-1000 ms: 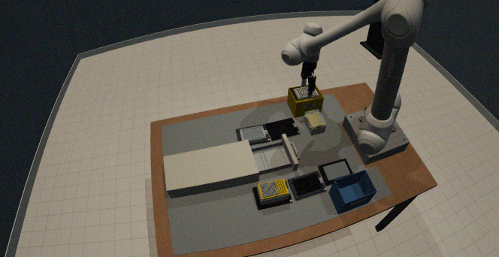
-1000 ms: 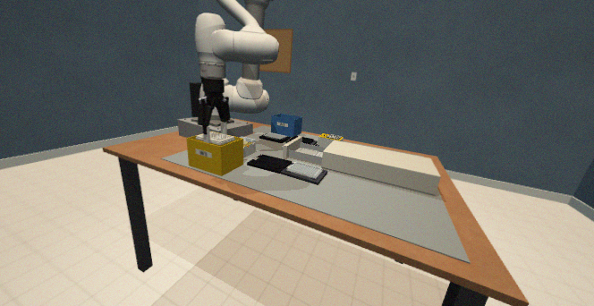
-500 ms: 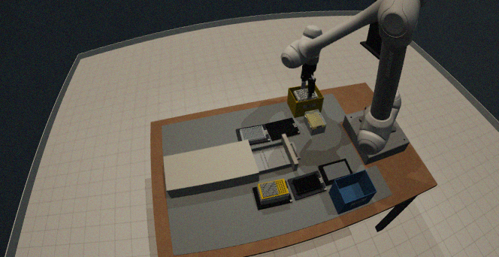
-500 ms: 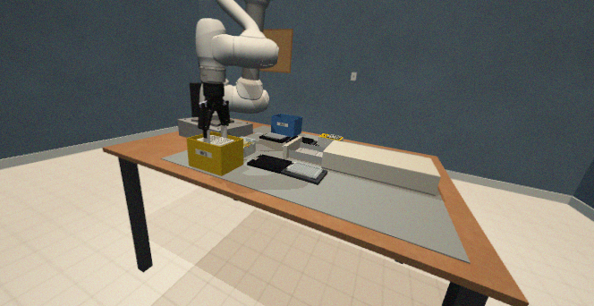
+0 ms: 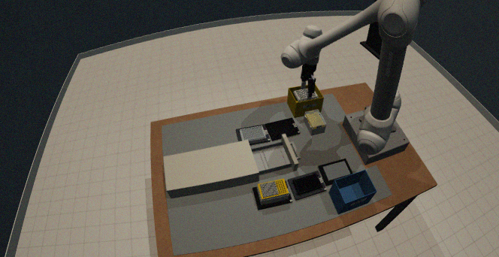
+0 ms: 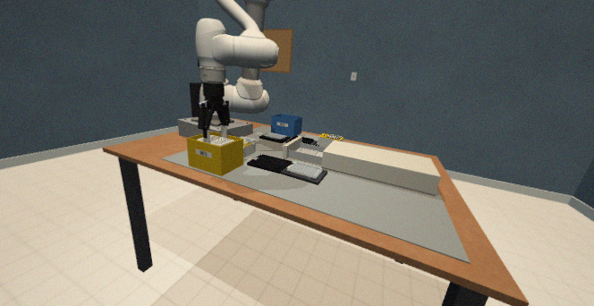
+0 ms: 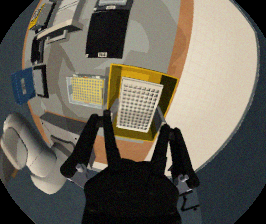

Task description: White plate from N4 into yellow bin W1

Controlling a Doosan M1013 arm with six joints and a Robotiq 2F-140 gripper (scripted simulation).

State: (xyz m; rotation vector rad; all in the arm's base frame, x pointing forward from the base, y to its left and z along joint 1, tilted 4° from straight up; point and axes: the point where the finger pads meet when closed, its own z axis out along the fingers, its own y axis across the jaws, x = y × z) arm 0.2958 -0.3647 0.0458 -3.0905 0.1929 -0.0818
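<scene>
The yellow bin W1 [image 5: 305,101] stands upright at the back of the grey mat, near the bench's far edge. My gripper [image 5: 309,89] hangs straight down over it and is shut on the white plate [image 5: 303,95], a flat well plate with a fine grid. The plate sits level at the bin's rim, inside its opening. In the exterior view the fingers [image 6: 214,130] reach down to the plate [image 6: 216,140] at the top of the bin [image 6: 215,154]. In the wrist view the plate [image 7: 136,103] lies between my fingertips, framed by the yellow rim [image 7: 170,92].
A cream tip box [image 5: 315,122] stands just in front of the bin. A black nest [image 5: 282,128] and a grey plate [image 5: 253,134] lie to its left. A large beige box [image 5: 210,167], a yellow rack [image 5: 273,190], a black plate [image 5: 307,184], an empty nest [image 5: 335,170] and a blue bin [image 5: 352,191] lie nearer the front.
</scene>
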